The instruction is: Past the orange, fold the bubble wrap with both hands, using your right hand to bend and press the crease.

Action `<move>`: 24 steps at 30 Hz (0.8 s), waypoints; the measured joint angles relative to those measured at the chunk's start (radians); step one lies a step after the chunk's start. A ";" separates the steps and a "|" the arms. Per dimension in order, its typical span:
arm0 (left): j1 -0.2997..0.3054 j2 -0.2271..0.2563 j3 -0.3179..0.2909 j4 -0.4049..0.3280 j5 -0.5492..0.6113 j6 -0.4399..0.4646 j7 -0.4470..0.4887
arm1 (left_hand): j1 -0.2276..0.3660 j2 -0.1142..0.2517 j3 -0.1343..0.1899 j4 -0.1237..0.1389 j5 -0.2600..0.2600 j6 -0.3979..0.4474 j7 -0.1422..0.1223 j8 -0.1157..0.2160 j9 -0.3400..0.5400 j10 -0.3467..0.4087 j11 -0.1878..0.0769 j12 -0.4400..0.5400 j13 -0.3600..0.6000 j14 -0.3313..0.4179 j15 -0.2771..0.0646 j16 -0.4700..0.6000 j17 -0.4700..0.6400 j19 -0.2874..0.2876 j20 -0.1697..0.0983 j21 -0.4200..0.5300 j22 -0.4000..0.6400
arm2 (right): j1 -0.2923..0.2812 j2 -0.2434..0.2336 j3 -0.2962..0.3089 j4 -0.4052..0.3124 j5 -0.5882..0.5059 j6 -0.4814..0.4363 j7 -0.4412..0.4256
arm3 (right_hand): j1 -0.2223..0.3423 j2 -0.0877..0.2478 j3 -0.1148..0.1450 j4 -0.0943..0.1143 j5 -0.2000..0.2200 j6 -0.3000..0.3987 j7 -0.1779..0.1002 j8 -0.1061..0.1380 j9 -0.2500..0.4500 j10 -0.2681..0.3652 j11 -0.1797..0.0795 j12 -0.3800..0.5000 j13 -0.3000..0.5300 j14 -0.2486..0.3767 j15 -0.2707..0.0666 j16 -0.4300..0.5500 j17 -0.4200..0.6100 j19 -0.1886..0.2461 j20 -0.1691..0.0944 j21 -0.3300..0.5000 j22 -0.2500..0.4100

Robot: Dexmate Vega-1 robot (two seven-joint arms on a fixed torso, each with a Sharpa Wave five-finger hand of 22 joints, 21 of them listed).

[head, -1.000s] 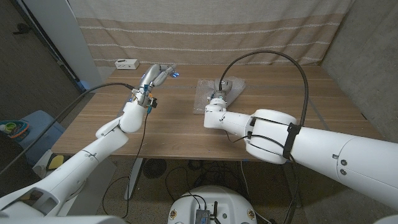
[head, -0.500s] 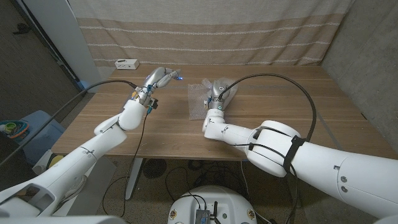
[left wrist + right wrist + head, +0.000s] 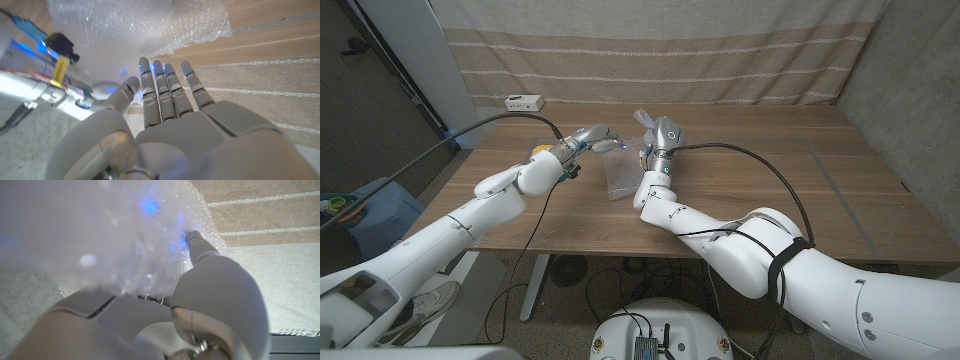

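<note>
Wooden table (image 3: 740, 190) boards carry a white box (image 3: 523, 101) at the far left corner. Next, the left hand (image 3: 588, 139) is held out, fingers straight and apart, nothing gripped, tips touching the bubble wrap (image 3: 620, 170). An orange (image 3: 537, 152) is half hidden behind its wrist. The sheet is lifted near the table's middle by the right hand (image 3: 663, 135), which is closed around its top edge.
</note>
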 measured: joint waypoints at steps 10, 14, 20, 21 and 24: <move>-0.090 0.016 0.108 -0.042 0.094 0.127 -0.257 | -0.024 -0.011 -0.048 0.028 -0.010 -0.100 0.000 -0.055 -0.044 -0.084 -0.006 -0.083 -0.055 -0.142 0.003 -0.051 -0.010 -0.100 0.001 -0.047 -0.039 | -0.057 0.049 0.332 -0.102 -0.340 0.055 -0.004 | 0.000 0.000 0.004 0.004 -0.004 0.003 -0.003 0.004 0.000 0.009 -0.002 0.000 0.000 0.013 -0.005 0.000 0.005 -0.021 0.011 0.012 0.014; -0.113 0.013 0.137 -0.043 0.120 0.162 -0.322 | -0.036 0.001 -0.070 0.043 -0.020 -0.182 0.004 -0.065 -0.060 -0.153 -0.005 -0.117 -0.080 -0.224 0.007 -0.052 -0.012 -0.151 -0.003 -0.071 -0.050 | -0.079 0.065 0.415 -0.139 -0.427 0.079 -0.005 | 0.000 0.000 0.006 0.006 -0.004 0.008 -0.008 0.004 0.000 0.013 -0.005 0.000 0.000 0.013 -0.005 0.000 0.009 -0.021 0.011 0.020 0.021; -0.126 0.002 0.157 -0.023 0.134 0.184 -0.352 | -0.023 0.014 -0.085 0.042 -0.027 -0.388 -0.080 -0.073 -0.079 -0.307 -0.051 -0.137 -0.121 -0.335 -0.004 -0.051 -0.018 -0.198 -0.018 -0.099 -0.056 | -0.112 0.084 0.494 -0.184 -0.497 0.112 -0.006 | 0.000 0.000 0.007 0.008 -0.004 0.009 -0.009 0.004 0.000 0.014 -0.007 0.000 0.000 0.023 -0.005 0.000 0.014 -0.021 0.011 0.035 0.028; -0.126 0.001 0.157 -0.021 0.134 0.184 -0.352 | -0.020 0.018 -0.086 0.040 -0.027 -0.431 -0.108 -0.074 -0.080 -0.347 -0.068 -0.137 -0.129 -0.359 -0.006 -0.051 -0.019 -0.209 -0.019 -0.105 -0.056 | -0.112 0.084 0.494 -0.184 -0.502 0.114 -0.006 | 0.000 0.000 0.007 0.008 -0.004 0.009 -0.009 0.004 0.000 0.014 -0.007 0.000 0.001 0.023 -0.005 0.000 0.014 -0.021 0.011 0.035 0.032; -0.120 -0.002 0.158 -0.007 0.136 0.150 -0.298 | -0.009 0.022 -0.104 0.039 -0.031 -0.548 -0.196 -0.074 -0.081 -0.476 -0.109 -0.137 -0.153 -0.443 -0.007 -0.051 -0.019 -0.251 -0.029 -0.126 -0.056 | -0.121 0.090 0.517 -0.197 -0.520 0.128 -0.006 | 0.000 0.000 0.007 0.008 -0.004 0.009 -0.009 0.004 0.000 0.018 -0.004 0.000 0.005 0.027 -0.009 0.000 0.018 -0.021 0.011 0.043 0.035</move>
